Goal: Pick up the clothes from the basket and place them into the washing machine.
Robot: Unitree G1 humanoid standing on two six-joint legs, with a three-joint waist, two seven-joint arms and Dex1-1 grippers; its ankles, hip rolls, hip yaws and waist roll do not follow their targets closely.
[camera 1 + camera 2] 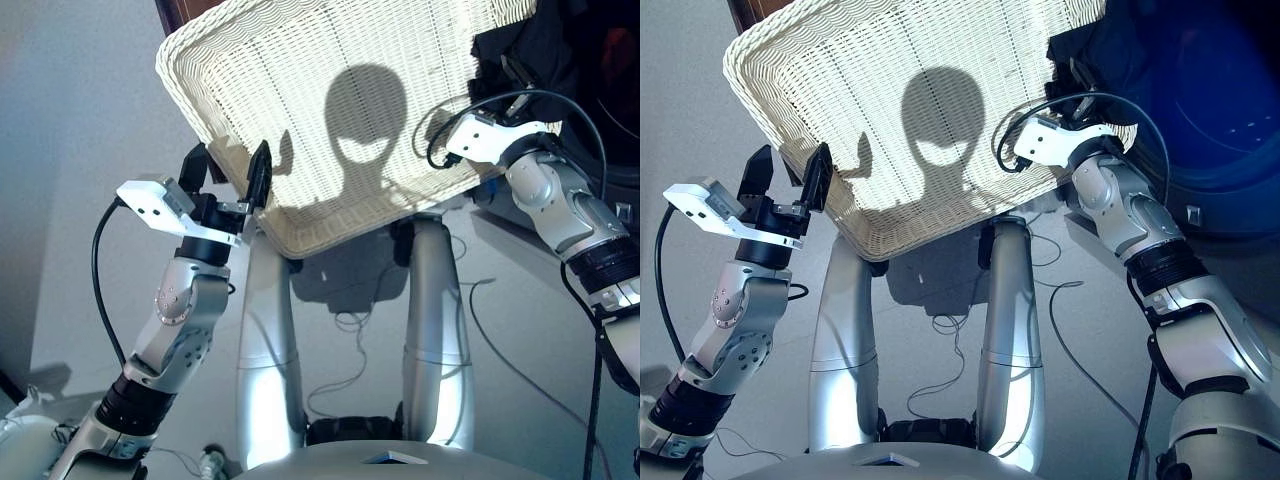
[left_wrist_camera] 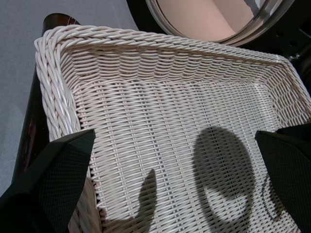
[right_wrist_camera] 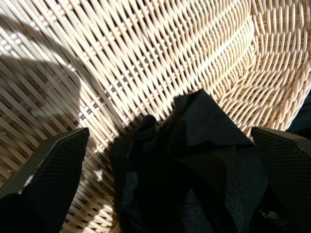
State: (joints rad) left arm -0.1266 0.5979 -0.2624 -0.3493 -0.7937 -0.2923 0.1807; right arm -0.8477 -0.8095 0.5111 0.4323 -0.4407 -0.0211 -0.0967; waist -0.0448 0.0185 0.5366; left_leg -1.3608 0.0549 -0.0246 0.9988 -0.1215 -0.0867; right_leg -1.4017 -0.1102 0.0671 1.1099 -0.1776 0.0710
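Head views first: the basket (image 1: 330, 110) fills the upper middle of the frame, tipped so its woven floor faces the camera, and that floor is bare wicker with shadow across it. A black garment (image 1: 1090, 50) is bunched at the basket's upper right corner, spilling over the rim. Behind it on the right is the washer (image 1: 1210, 120), dark with a bluish round opening; can't make out anything inside. A dark brown thing (image 1: 745, 10) pokes out behind the basket's upper left corner, no idea what it is. Loose cables (image 1: 345, 325) lie on the grey floor (image 1: 80, 150) under the basket. The left tool (image 1: 228, 170) sits at the lower left rim, fingers spread, the rim between them. The right tool (image 1: 1080, 85) is at the right edge by the black garment, mostly hidden behind its wrist.

Left wrist view: empty basket floor across the frame, both black fingers (image 2: 53, 170) wide apart at the bottom corners. The round door (image 2: 214, 19) of the washer shows at the top, just past the far rim.

Right wrist view: the black garment (image 3: 194, 165) sits in the lower middle on the wicker, near the curved rim. The fingers (image 3: 48, 165) are spread on either side of it, not closed on it.
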